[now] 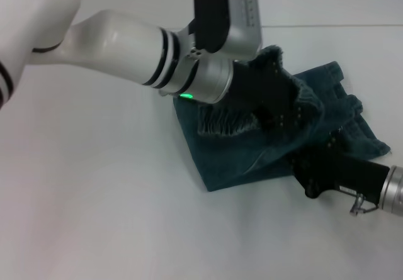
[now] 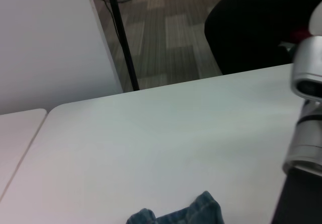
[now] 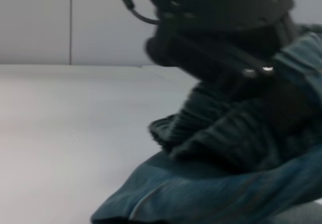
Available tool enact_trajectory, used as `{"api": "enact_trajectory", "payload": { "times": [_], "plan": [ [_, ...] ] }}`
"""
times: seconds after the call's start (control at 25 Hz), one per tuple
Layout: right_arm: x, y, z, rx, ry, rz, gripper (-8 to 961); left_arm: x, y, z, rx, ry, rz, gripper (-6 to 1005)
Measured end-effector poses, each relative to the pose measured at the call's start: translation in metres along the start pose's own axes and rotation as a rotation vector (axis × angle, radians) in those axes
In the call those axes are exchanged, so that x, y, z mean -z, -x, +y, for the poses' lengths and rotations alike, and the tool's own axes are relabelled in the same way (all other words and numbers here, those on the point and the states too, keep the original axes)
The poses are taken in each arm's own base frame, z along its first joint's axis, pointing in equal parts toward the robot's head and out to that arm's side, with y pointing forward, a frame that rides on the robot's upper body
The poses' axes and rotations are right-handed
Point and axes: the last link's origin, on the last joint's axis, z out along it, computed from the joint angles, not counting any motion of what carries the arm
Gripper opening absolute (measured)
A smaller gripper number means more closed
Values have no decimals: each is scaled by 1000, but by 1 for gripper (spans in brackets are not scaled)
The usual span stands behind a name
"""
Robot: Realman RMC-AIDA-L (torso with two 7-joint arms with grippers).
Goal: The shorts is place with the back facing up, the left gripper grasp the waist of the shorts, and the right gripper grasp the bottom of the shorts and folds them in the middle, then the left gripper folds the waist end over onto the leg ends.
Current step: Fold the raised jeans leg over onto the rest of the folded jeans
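No readable text, label, brand, number or sign shows in any view.

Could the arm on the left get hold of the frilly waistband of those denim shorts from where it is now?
Probably yes: the left gripper is already down on the ruffled waist of the shorts, lifted off the table. Its fingers' grip is hidden.

The light is soft and even, and it comes from above me. My white table looks bright with no hard glare. A pale shadow lies on the table just beside the shorts. A small green light glows on my left wrist. Close to my right wrist camera, the shorts and the black claw look blurry and dark.
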Motion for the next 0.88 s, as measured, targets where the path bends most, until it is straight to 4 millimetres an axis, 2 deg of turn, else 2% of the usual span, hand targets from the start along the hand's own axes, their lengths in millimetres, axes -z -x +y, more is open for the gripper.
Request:
{"api": "enact_trajectory", "payload": {
  "times": [0.16,0.44,0.64,0.88],
  "plan": [
    [10,-2,6,-21,44,-3,-2,-7,-6,-5,-11,-16,-9,45],
    [42,-1,13,-31,68,-41,-1,-7,-9,-8,42,-58,49,47],
    [48,-1,11,-45,48,-43,-1,-7,-4,-5,75,-60,56,49],
    [44,2,9,-49,58,-48,-1,-11,2,2,83,-34,22,224]
  ]
}}
